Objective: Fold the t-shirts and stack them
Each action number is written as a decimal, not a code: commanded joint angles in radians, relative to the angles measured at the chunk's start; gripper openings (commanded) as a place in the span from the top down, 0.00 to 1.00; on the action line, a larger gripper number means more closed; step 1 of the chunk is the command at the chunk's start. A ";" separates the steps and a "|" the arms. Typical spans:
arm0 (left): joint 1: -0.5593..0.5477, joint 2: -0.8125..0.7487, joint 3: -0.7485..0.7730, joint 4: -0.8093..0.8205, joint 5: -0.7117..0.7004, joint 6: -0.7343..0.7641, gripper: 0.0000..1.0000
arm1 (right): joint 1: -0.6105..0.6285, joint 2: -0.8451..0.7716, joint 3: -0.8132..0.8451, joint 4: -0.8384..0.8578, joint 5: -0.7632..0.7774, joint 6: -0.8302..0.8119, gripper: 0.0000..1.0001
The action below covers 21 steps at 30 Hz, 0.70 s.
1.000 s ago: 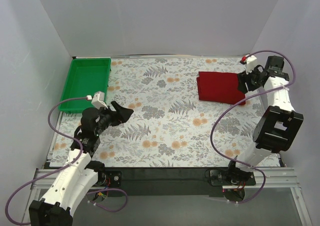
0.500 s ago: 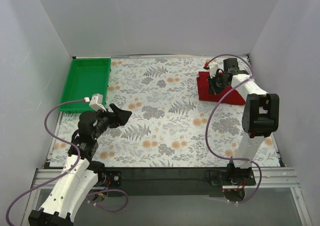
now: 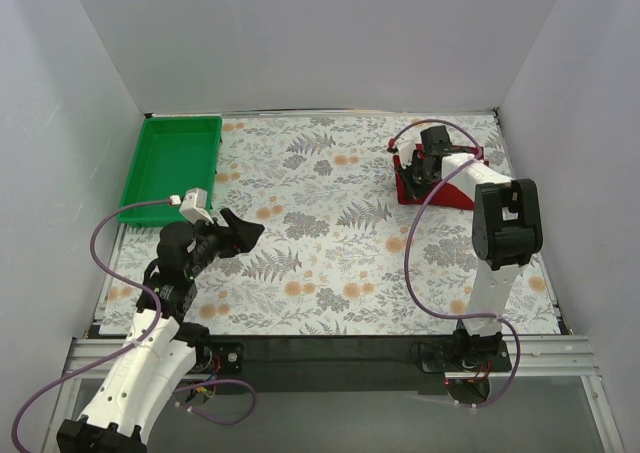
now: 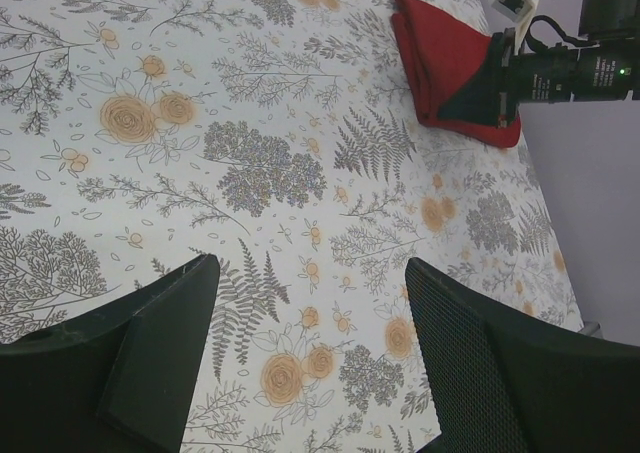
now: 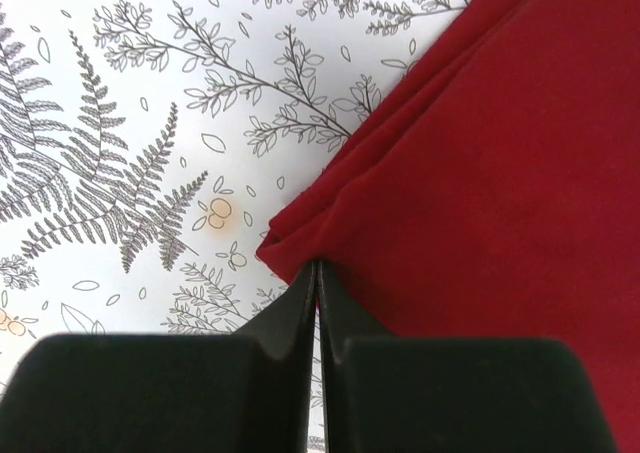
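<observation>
one t-shirt corner pinched in right gripper; left gripper spread wide.

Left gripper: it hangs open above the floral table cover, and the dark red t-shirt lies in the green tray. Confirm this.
Not quite. The t-shirt lies on the floral table cover at the far right, not in the green tray at the far left; the top external view shows it. The left gripper does hang open above the cover.
</observation>
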 commanded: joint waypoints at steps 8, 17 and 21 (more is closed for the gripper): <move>0.003 -0.040 0.084 -0.018 -0.005 0.062 0.23 | -0.052 -0.445 -0.112 -0.002 0.073 -0.096 0.56; 0.003 -0.038 0.216 -0.159 -0.237 0.162 0.18 | -0.460 -0.840 -0.372 0.098 -0.206 0.113 0.02; 0.003 -0.060 0.234 -0.202 -0.297 0.192 0.15 | -0.562 -0.961 -0.468 0.112 -0.146 0.125 0.02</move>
